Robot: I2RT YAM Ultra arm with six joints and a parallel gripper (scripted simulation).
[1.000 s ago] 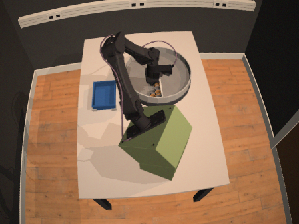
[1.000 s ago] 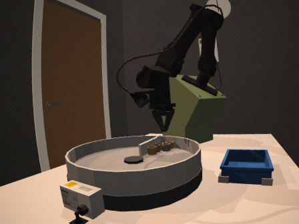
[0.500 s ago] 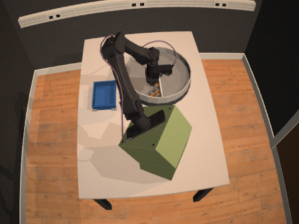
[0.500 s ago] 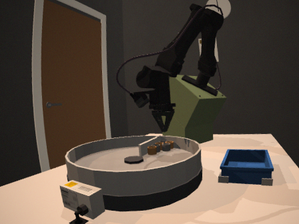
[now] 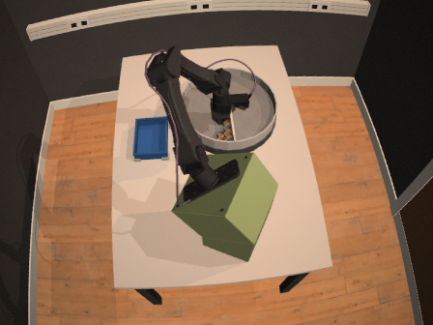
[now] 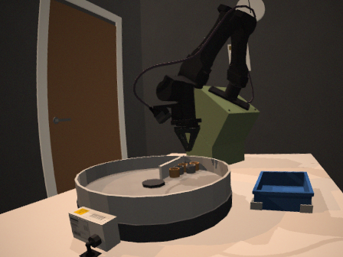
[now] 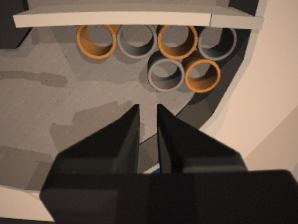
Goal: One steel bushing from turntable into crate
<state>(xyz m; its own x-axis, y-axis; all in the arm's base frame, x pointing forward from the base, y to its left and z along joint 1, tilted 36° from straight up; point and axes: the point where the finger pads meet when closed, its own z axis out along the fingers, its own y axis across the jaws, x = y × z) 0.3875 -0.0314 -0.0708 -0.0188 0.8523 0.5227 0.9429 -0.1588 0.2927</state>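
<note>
Six bushings sit clustered on the turntable [image 6: 153, 208], against its radial divider [image 7: 115, 19] near the rim: three steel-grey bushings [image 7: 166, 73] and three orange bushings [image 7: 202, 74], all upright with their bores facing up, several touching their neighbours. Nearest in the exterior view, a small grey box with a yellow label [image 6: 93, 223] stands on the worktop [image 6: 298, 237] just in front of the turntable wall. One blue crate [image 6: 283, 188] rests on the worktop beside the turntable, apart from it, with nothing seen inside. One dark hub disc [image 6: 153, 183] lies at the turntable's centre. Above the bushing cluster hangs the gripper [image 6: 187, 139], pointing down, clear of the bushings; its fingers stand narrow, nearly together, gripping nothing. Farthest back, the arm rises from a green pedestal [image 6: 226, 134], with a brown door [image 6: 80, 99] to the side.
</note>
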